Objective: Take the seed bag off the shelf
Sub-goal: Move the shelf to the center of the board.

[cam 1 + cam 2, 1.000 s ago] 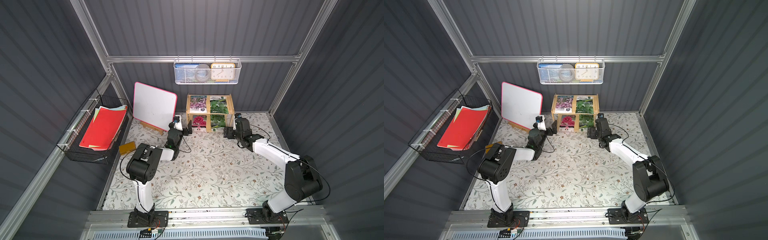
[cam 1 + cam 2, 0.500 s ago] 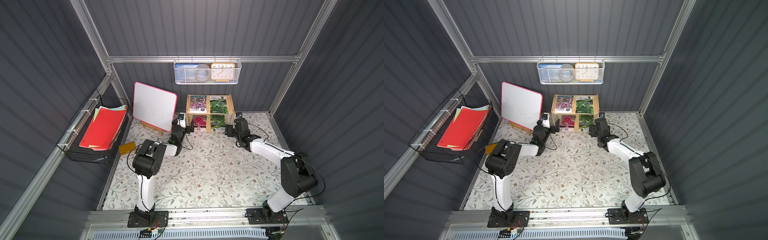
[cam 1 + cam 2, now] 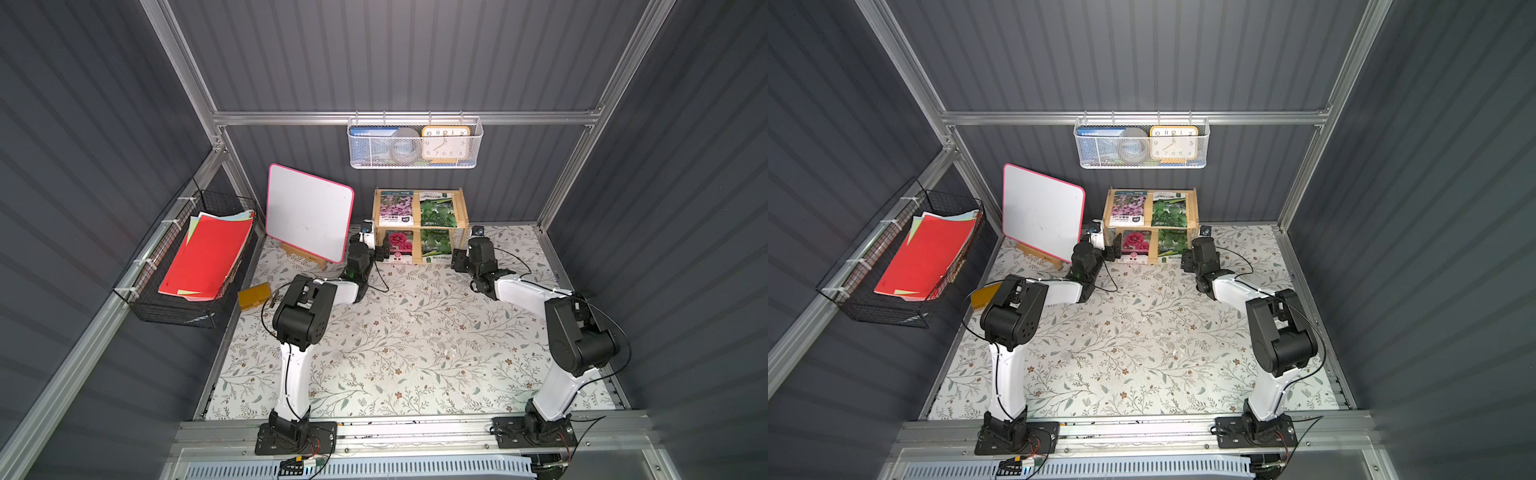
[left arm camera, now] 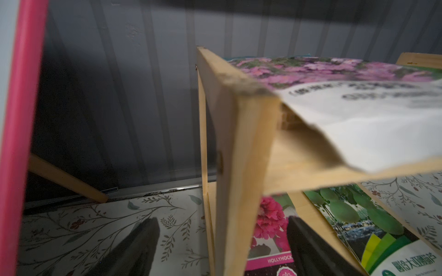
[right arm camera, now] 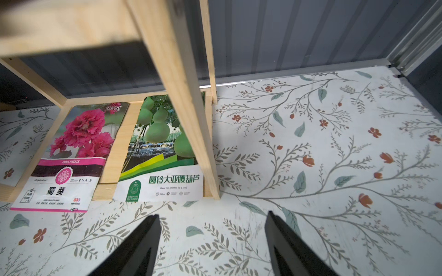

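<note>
In both top views nothing is off yet: the shelf (image 3: 417, 228) holds four seed bags (image 3: 397, 208), the pink hollyhock bag (image 3: 401, 247) and green gourd bag (image 3: 435, 246) on the lower tier, with the left gripper (image 3: 382, 252) and right gripper (image 3: 456, 257) at its lower corners. In the left wrist view the left jaws are apart, empty, astride the front post (image 4: 239, 179), one finger (image 4: 311, 248) over the hollyhock bag. In the right wrist view the right jaws are apart, empty, above the mat (image 5: 334, 143) near the gourd bag; both bags look flat, glossy.

Dark grey ribbed walls (image 3: 415, 54), aluminium frame rails (image 3: 291, 118), a leafy floral-patterned floor (image 3: 415, 340), evenly lit.
</note>
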Robot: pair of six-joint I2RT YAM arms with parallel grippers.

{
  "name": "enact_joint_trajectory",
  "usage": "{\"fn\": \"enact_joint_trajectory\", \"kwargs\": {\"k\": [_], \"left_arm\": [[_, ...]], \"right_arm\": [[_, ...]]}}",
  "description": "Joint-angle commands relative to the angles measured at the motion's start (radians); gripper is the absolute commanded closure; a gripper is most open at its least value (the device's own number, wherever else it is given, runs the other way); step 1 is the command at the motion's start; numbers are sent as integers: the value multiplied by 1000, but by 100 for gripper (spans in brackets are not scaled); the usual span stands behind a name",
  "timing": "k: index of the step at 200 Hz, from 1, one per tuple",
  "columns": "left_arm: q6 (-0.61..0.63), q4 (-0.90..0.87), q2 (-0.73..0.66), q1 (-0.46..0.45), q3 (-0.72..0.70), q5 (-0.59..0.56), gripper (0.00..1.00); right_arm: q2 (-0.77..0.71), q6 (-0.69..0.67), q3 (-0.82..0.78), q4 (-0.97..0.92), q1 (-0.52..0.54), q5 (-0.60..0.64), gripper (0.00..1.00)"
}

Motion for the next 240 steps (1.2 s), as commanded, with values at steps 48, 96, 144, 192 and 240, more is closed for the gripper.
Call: {"fn": "enact_joint_trajectory", "kwargs": {"k": [48, 96, 144, 192, 240], "left_arm": [[-9, -91, 39, -2, 72, 13, 31], [-8, -106, 41, -2, 80, 16, 33], [-8, -126, 43, -2, 86, 31, 46], [-8, -131, 43, -2, 90, 28, 46], [-8, -135, 44, -2, 93, 33, 46]], "right_arm": [[82, 5, 65, 83, -26, -47, 34], [106, -3, 75, 115, -33, -58, 44], [123, -10, 84, 125, -38, -65, 56], [138, -20, 82, 147, -43, -79, 61], [176, -31, 106, 176, -52, -96, 50]]}}
